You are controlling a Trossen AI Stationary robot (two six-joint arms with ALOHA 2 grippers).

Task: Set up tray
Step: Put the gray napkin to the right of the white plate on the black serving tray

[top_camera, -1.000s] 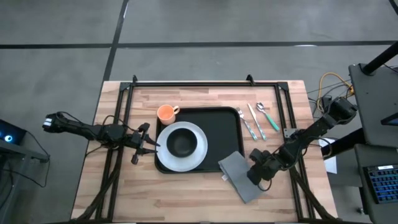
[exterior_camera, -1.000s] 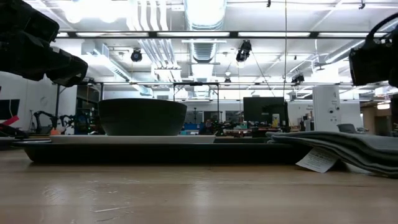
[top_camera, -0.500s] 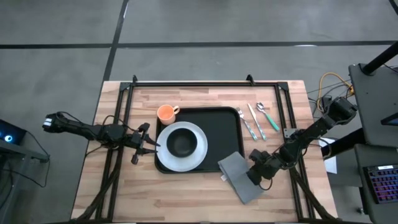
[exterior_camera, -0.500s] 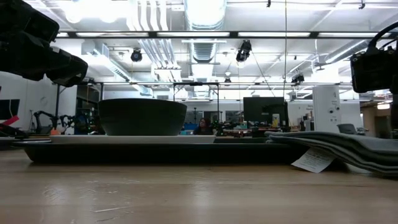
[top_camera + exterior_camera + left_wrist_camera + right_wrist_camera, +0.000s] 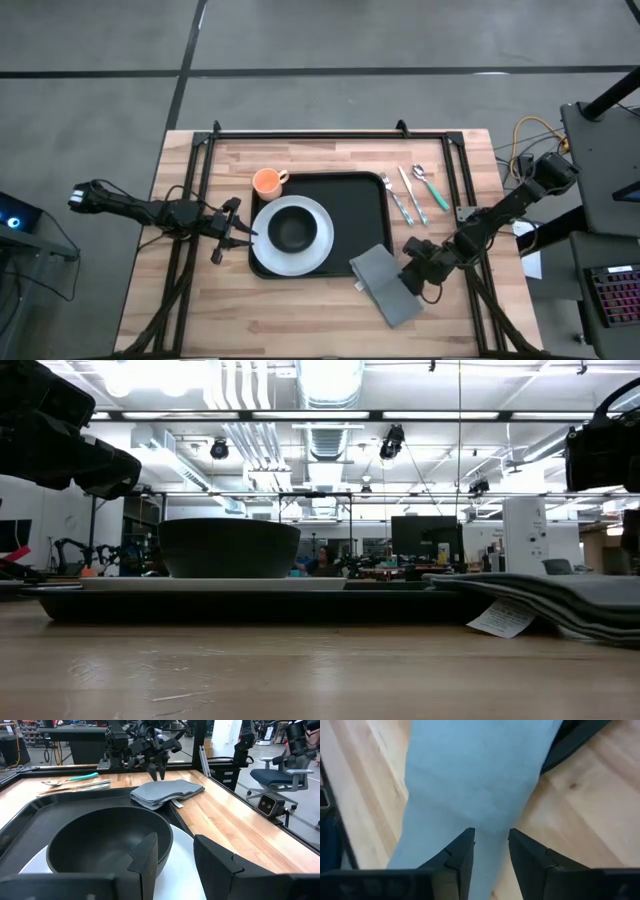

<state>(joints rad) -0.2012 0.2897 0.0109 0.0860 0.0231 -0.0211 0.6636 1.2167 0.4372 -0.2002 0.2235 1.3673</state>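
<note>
The black tray [image 5: 352,215] lies in the middle of the wooden table [image 5: 200,310], with a white plate [image 5: 315,245] on its left part and a black bowl [image 5: 292,230] on the plate. An orange cup [image 5: 267,182] stands in the tray's far left corner, and cutlery [image 5: 415,195] lies on the wood to the right of the tray. A grey folded napkin [image 5: 383,282] overlaps the tray's near right corner. The right gripper [image 5: 490,845] hangs just above the napkin, fingers spread with a narrow gap, holding nothing. The left gripper [image 5: 238,232] waits at the plate's left edge, fingers apart and empty.
</note>
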